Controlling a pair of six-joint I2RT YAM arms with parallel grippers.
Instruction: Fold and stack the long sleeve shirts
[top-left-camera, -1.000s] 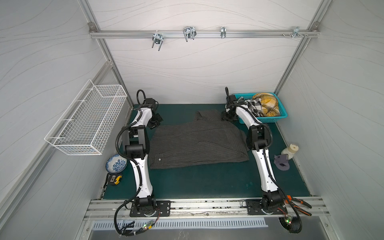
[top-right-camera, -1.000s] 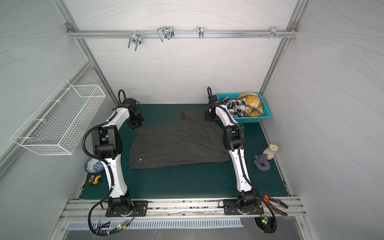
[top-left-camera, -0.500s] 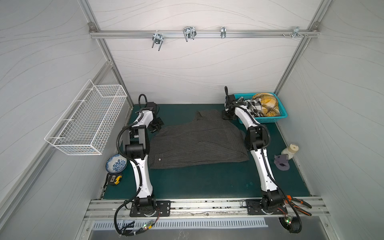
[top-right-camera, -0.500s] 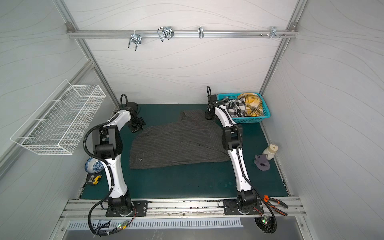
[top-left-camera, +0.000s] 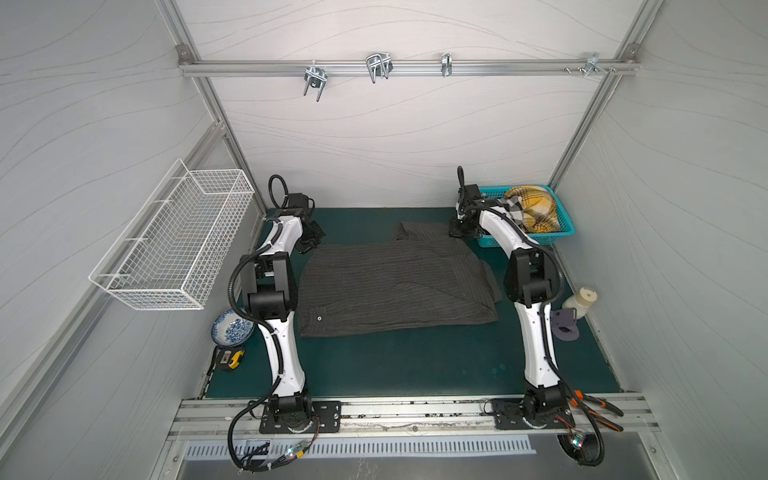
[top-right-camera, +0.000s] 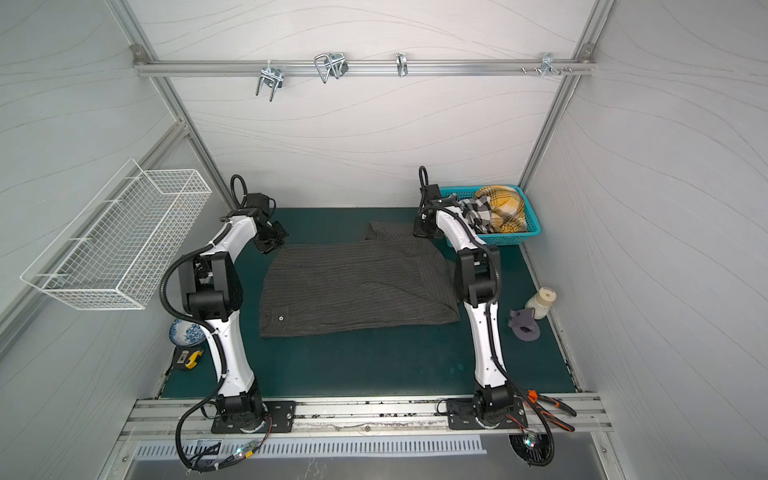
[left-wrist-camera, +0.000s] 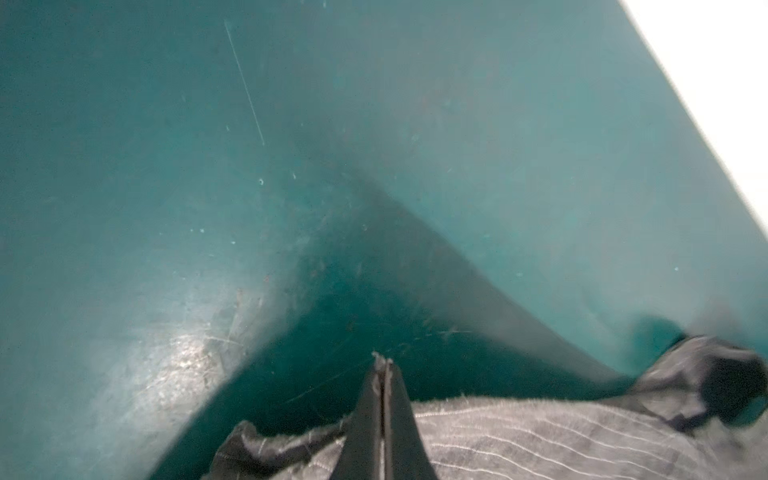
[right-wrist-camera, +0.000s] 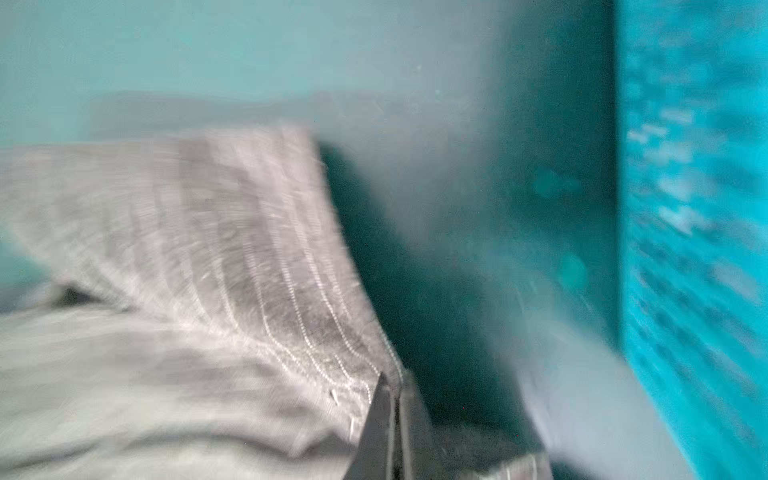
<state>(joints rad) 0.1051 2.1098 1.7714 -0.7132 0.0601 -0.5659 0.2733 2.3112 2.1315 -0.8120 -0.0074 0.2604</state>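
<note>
The grey shirt (top-left-camera: 395, 286) lies spread mid-desk. The left end effector (left-wrist-camera: 384, 365) and right end effector (right-wrist-camera: 390, 384) are each pressed together, pinching its far edge. Such thin pinches could slip on lifting, and the right arm might snag the basket (top-left-camera: 567, 230) just beside it.

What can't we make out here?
- Right wrist view: motion blur smears the grey shirt and the blue basket; whether the shut right gripper pinches cloth is unclear.
- Both top views: the right arm covers part of the checked shirt in the basket and the grey shirt's edge beside it.
- Both top views: the left arm hides part of the bowl.
</note>
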